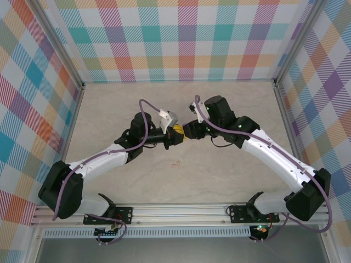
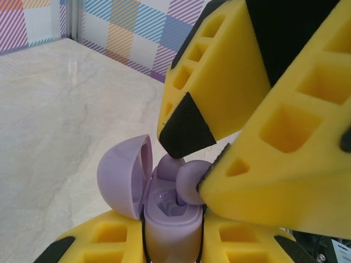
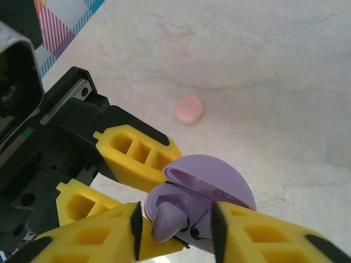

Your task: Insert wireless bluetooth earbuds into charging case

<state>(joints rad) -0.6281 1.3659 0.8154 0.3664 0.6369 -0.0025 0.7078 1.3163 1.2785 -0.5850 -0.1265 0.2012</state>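
Lilac plastic sat at the middle of the scene: a small round charging case (image 2: 167, 227), its domed lid tipped back on the hinge and the hollow base facing up. The left hand (image 2: 170, 246) was pressed together on the base of that case, one yellow finger on each side, and held it clear of the pale marbled bench (image 3: 263, 82). A lilac earbud (image 3: 167, 213) sat at the mouth of the case with its rounded end poking above the rim, just beside the raised lid. The right hand (image 3: 175, 224) came in from the opposite side, its two fingers partly spread on either side of the earbud. In the right wrist view a gap showed between the bud and one black pad. In the left wrist view the bud lay against the lower finger, so the hand was not pinching it. Seen from above, both arms met near the centre of the bench, fingertips almost together. Farther out on the bench lay a small pale pink rounded piece (image 3: 189, 109), well apart from both hands; whether it was a case or a bud could not be told.
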